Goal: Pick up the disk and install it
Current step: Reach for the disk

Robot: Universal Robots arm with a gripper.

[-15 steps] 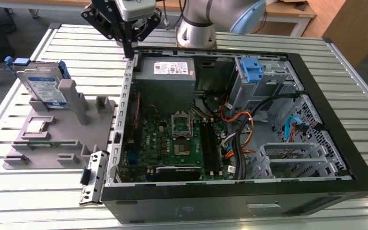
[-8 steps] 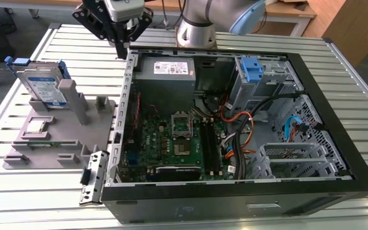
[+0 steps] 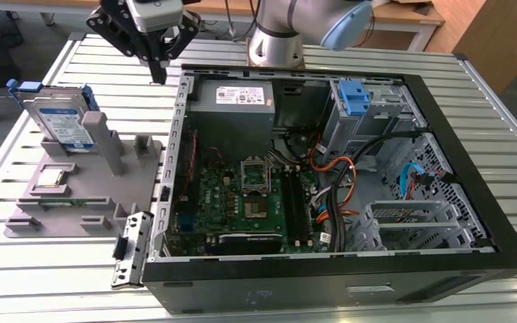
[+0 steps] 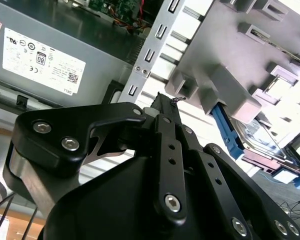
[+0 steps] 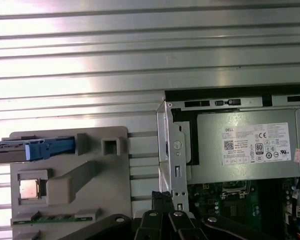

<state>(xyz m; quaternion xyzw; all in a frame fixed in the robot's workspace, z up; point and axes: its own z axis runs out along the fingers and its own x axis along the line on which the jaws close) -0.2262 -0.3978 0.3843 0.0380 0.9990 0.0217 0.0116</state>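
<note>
**Ana:** What is under everything?

**Ben:** A tabletop (image 3: 52, 282) made of long grey metal slats. It is flat and shiny. There is wooden furniture (image 3: 501, 33) at the back of the room.

**Ana:** Where is the disk?

**Ben:** The disk (image 3: 61, 121) stands on its edge in a grey holder (image 3: 92, 195), at the exterior view's left. It has blue rails along its sides. Its thin top edge faces up. In the first wrist view that edge looks like a long strip, and it points toward the computer case (image 3: 330, 286).

**Ana:** And the fingers?

**Ben:** The gripper (image 3: 157, 75) hangs over the tabletop, between the holder and the back corner of the case. Its fingers are pressed together and hold nothing.

**Ana:** Which way is the disk from them?

**Ben:** Toward the exterior view's left, and a bit nearer to that camera. It is near them but not touching. From above, the thin edge is the part that faces the fingers.

**Ana:** Is there room around it?

**Ben:** I think so. Nothing sits over the disk. The case lies open on its side, full of wires (image 3: 349, 168), with a blue latch (image 3: 355, 99) at its far corner.
</note>
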